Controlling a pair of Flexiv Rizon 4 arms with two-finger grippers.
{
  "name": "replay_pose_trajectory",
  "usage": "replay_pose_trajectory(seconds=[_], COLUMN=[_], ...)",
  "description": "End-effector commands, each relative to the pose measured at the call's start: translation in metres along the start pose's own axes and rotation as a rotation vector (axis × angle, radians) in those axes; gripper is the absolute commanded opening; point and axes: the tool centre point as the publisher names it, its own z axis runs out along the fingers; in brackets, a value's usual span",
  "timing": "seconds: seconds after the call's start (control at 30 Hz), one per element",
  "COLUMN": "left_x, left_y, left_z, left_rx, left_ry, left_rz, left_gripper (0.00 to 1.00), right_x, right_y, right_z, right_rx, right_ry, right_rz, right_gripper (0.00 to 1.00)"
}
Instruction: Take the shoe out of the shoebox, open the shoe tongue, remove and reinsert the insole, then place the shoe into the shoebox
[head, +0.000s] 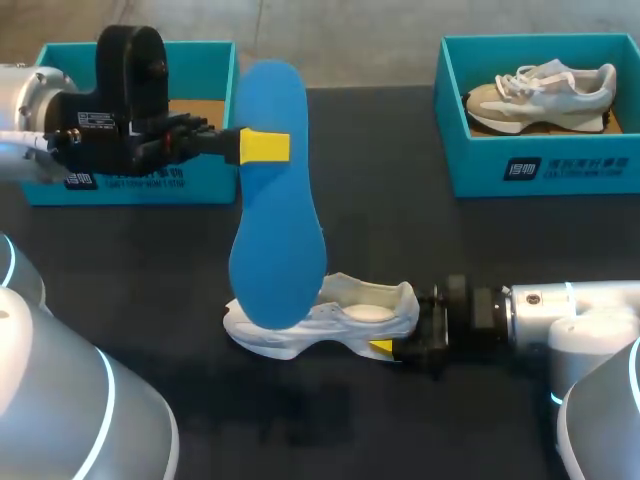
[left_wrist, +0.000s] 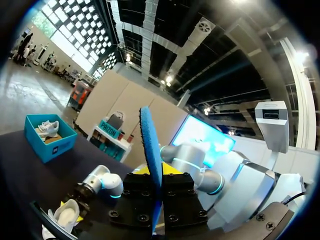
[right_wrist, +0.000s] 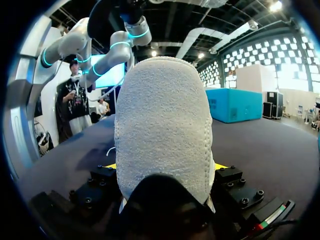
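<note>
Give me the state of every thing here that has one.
white shoe, upright on table, heel gripped
blue insole, out of the shoe, gripped
left gripper, shut on blue insole
right gripper, shut on white shoe
left shoebox, open
right shoebox, open, holding another shoe

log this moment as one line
step: insole out | left gripper: shut on blue insole, out of white shoe | right gripper: shut on white shoe heel

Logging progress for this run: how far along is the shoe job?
Done: white shoe out on the table, blue insole out of it. In hand: left gripper holds the insole over the shoe; right gripper clamps its heel. Left: reinsert the insole, return the shoe to the shoebox.
</note>
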Motion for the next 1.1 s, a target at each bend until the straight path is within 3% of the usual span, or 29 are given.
replay_pose_trajectory(seconds=[0.03, 0.37, 0.73, 0.87, 1.1], left_x=[-0.001, -0.001, -0.001, -0.001, -0.001], left_y=[0.0, 0.0, 0.0, 0.0, 0.0], left_z=[0.001, 0.001, 0.001, 0.001, 0.001], left_rx=[0.001, 0.001, 0.001, 0.001, 0.001], left_ry=[0.002, 0.002, 0.002, 0.002, 0.002], left_rz=[0.001, 0.001, 0.001, 0.001, 0.001], left_gripper=[0.0, 0.0, 0.0, 0.0, 0.0], right_x=[0.004, 0.006, 0.002, 0.003, 0.001], right_y=[0.0, 0.004, -0.004, 0.002, 0.026], right_z=[-0.001, -0.011, -0.047, -0.063, -0.09], right_rx=[0.002, 0.01, 0.04, 0.105, 0.304], right_ry=[-0.002, -0.005, -0.04, -0.048, -0.055], right_rz=[0.001, -0.017, -0.015, -0.004, 0.008], right_gripper=[1.0, 1.0, 1.0, 1.0, 1.0])
